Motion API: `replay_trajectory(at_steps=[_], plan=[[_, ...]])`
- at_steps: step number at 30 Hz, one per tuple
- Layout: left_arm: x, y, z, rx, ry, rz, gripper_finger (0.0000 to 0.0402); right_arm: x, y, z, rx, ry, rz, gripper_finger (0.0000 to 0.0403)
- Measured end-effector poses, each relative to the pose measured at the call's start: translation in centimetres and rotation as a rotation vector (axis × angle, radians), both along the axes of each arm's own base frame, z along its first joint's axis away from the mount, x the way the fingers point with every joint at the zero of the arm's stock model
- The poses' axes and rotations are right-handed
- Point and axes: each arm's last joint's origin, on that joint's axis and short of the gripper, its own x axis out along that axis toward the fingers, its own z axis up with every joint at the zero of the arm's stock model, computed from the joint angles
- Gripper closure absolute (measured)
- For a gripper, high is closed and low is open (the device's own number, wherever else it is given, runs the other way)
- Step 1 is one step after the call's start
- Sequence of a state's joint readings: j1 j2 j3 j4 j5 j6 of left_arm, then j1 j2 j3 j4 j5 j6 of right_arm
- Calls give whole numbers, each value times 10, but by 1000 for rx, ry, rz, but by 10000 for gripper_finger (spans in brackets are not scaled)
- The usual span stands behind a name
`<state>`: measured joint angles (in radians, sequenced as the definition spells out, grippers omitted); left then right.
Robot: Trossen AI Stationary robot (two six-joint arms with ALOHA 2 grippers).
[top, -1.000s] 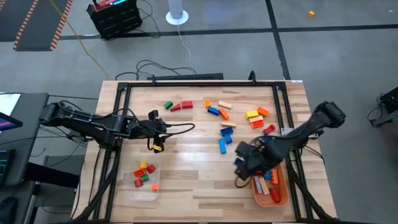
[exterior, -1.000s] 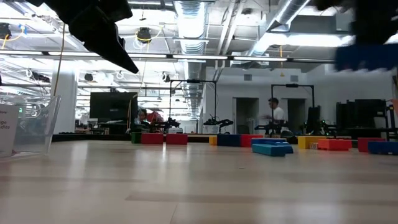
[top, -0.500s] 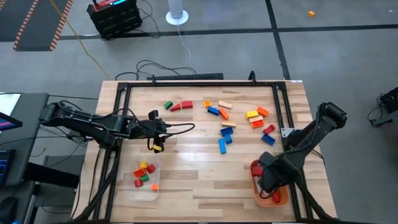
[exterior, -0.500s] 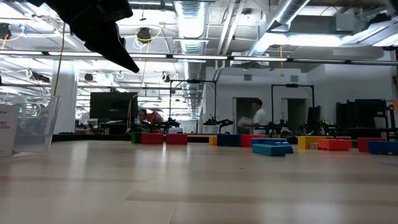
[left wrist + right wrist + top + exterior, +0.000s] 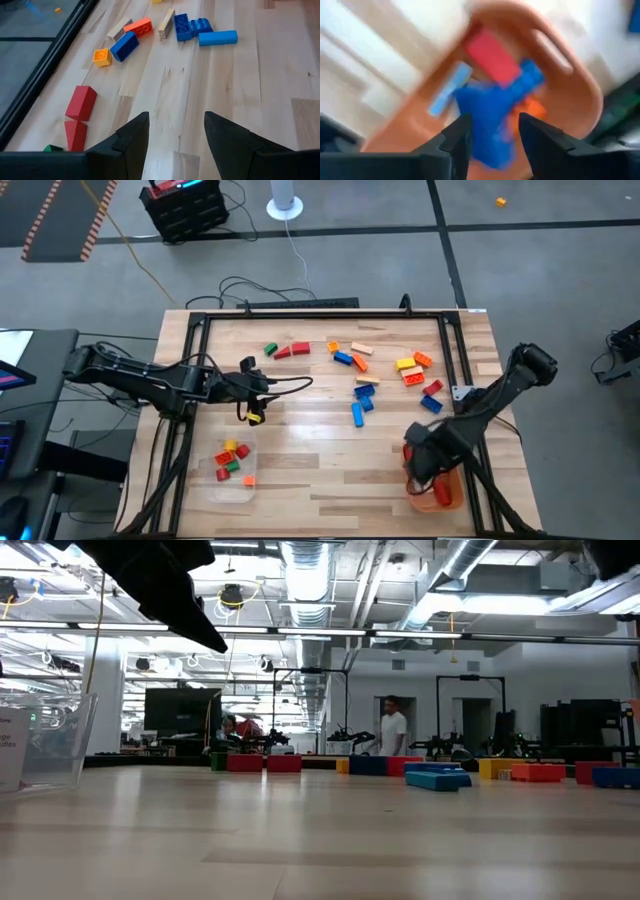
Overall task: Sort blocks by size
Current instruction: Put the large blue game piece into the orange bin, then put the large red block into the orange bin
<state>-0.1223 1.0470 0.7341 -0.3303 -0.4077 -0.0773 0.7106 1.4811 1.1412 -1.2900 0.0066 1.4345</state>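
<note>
Crowding orange tray [image 5: 570,100]: blocks [image 5: 495,110]

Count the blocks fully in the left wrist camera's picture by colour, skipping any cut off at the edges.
Red blocks: 2
Blue blocks: 4
Tan blocks: 2
Orange block: 1
Yellow block: 1
Total: 10

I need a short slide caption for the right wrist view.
Right pincer open above the orange tray of blocks.
</note>
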Motion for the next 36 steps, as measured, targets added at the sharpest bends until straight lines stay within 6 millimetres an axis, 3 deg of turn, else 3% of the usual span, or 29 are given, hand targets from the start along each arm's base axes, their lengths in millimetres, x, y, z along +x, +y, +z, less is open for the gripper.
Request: replay_trajectory(at_steps=[2, 4, 7, 10, 15, 22, 30, 36], plan=[[1, -1, 0, -15, -7, -18, 217, -1, -5, -2, -115, -42, 19, 225], [3, -3, 3, -40, -32, -62, 217, 4, 3, 5, 61, -31, 29, 235], [4, -5, 5, -56, -61, -88, 217, -5, -3, 3, -111, -22, 12, 248], [5, -5, 6, -38, -65, -100, 217, -3, 3, 5, -21, -22, 14, 256], [6, -5, 8, -37, -90, -101, 217, -18, -13, 9, -313, 0, -27, 264], [9, -6, 6, -32, -86, -102, 217, -18, -52, 5, -403, -1, -31, 251], [25, -8, -17, 12, 35, -126, 217, -36, -119, -6, -305, -99, -102, 213], [37, -9, -28, 47, 51, -150, 217, -46, -157, -18, -228, -135, -213, 187]])
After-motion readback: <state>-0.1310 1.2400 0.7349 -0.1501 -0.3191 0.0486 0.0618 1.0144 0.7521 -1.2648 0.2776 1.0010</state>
